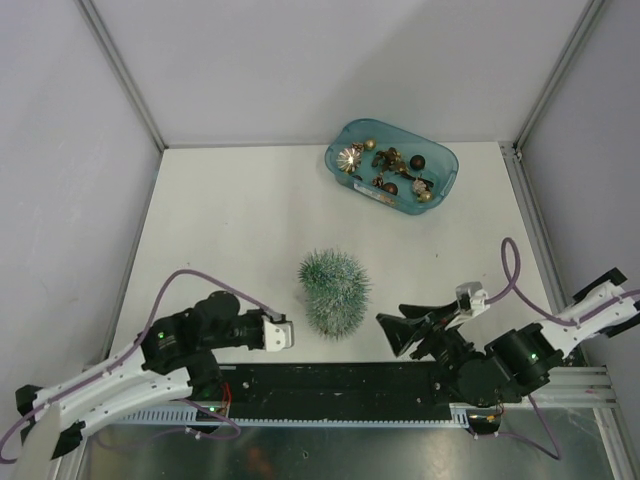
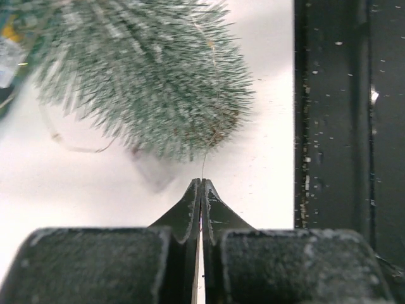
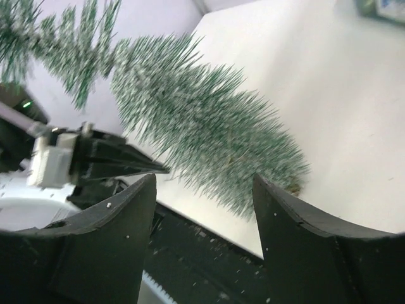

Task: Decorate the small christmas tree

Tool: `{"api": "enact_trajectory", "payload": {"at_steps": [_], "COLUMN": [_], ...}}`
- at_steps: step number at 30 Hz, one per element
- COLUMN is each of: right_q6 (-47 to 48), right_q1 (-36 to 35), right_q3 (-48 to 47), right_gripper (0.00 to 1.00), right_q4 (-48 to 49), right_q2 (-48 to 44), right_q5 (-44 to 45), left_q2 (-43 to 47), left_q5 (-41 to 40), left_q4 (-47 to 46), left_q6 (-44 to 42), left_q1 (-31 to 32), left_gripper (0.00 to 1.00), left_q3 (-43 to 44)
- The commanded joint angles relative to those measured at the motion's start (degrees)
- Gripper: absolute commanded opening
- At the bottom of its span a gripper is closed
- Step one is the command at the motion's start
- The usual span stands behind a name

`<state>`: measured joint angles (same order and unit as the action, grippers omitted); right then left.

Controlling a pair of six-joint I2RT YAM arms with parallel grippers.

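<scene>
Top external: tree [image 1: 335, 292] btwn closed L claw [image 1: 289, 335], parted R claw [image 1: 386, 335]

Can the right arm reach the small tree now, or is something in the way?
Probably yes. The right gripper stands open close beside the tree, pointing at it, and nothing lies between them.

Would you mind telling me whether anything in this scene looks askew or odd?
The small christmas tree seems to lean over rather than stand upright, and it is partly blurred in the left wrist view. The open right gripper is not holding it.
</scene>
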<state>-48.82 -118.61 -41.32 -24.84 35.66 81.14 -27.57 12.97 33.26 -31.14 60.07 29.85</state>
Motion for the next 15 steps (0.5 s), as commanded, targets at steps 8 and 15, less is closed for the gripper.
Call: {"api": "enact_trajectory", "payload": {"at_steps": [8, 15], "right_q6": [5.03, 6.48], "right_q1": [24.15, 44.00], "right_q3": [-6.13, -7.13], "right_gripper": [0.68, 0.70], "right_q4": [-5.53, -3.04], "right_q2": [-1.26, 4.41], "right_q5": [-5.47, -23.92], "left_q2": [10.58, 10.93], "left_q5": [-12.00, -12.49], "left_q4": [1.18, 2.05], "left_q6": [-6.13, -10.27], "left_q1": [-1.34, -2.08], "left_gripper": [0.00, 0.00], "left_q3": [-6.07, -8.36]}}
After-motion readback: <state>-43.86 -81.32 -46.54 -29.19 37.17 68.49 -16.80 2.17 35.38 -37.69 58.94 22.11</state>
